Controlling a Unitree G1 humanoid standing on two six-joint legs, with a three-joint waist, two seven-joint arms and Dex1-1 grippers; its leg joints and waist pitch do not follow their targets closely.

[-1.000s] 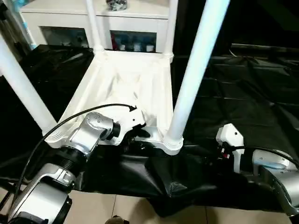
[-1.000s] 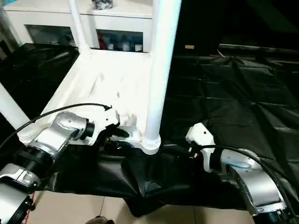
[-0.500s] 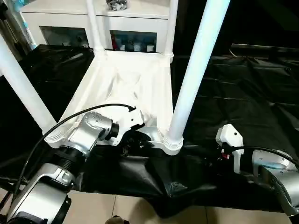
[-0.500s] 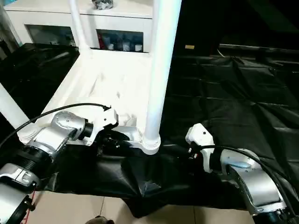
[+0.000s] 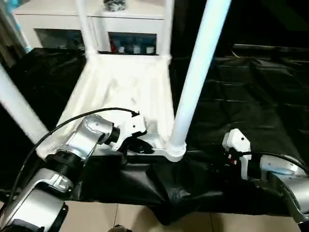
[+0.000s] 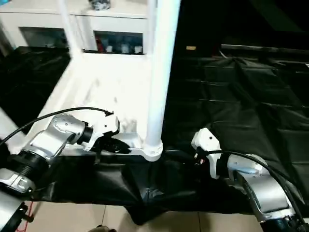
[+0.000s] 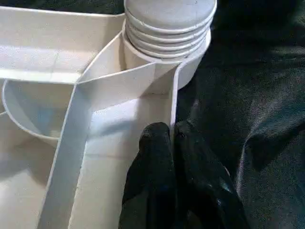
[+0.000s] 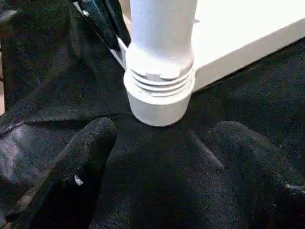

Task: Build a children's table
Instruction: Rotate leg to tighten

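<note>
Risk: the thin rim of the upturned tabletop (image 5: 126,92) may slip from the pinch if tugged, tipping the near leg (image 5: 195,72)
Left hand (image 7: 172,138): clenched on the tabletop's edge wall beside the corner socket (image 7: 164,45)
Right hand (image 8: 162,138): released, fingers spread before the socket, nothing touched
Table: upside down on black sheeting (image 5: 251,87), legs upright

No readable text, labels, brands or numbers were visible anywhere; the items behind the cabinet (image 5: 96,29) glass doors were too blurred to make out any print.
</note>
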